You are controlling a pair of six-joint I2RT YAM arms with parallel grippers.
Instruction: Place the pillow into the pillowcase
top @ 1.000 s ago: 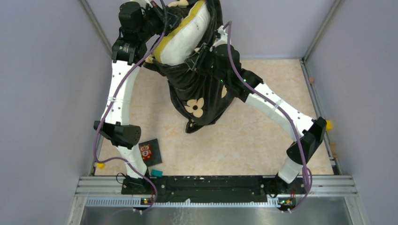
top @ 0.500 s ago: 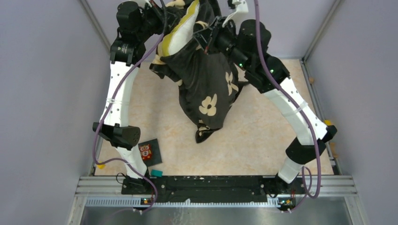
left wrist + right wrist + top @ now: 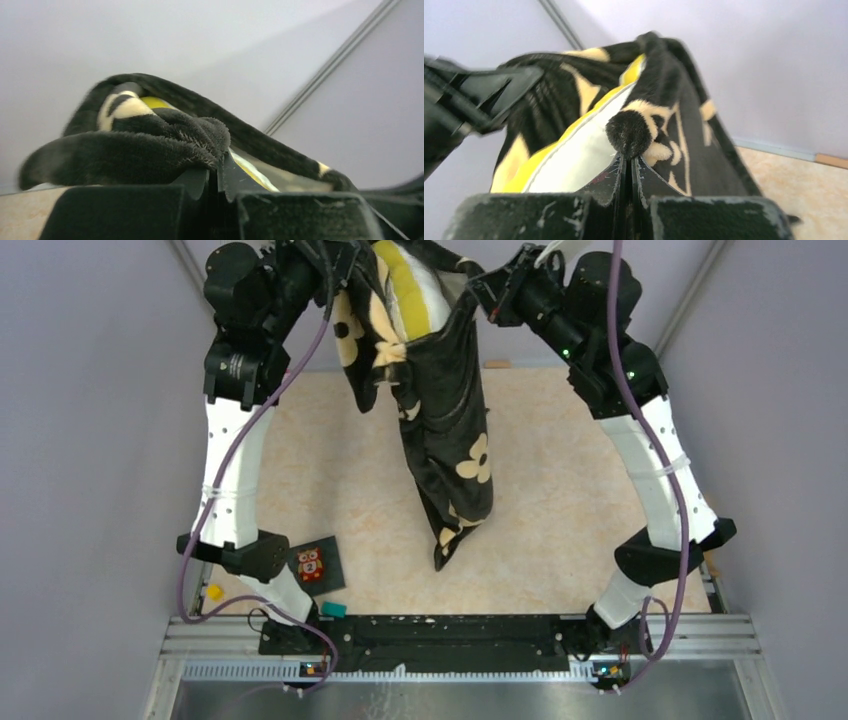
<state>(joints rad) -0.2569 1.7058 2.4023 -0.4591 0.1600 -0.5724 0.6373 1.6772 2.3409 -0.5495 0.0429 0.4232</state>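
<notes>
Top view: left gripper [image 3: 340, 275] and right gripper [image 3: 478, 285] are high by the far wall, each pinched tight on the mouth hem of the pillowcase [image 3: 450, 430]. The sack hangs between them above the table [image 3: 580, 500]. The pillow [image 3: 418, 290] sits in the mouth. An owl card [image 3: 312, 565] lies well apart.
Left wrist: jaws closed on a black fold.
Right wrist: jaws closed on the hem, wall near.

The pillowcase [image 3: 452, 430] raised higher and hung straighter, the pillow [image 3: 425, 302] sunk deeper, the right gripper [image 3: 628, 160] newly clamped on its rim.
</notes>
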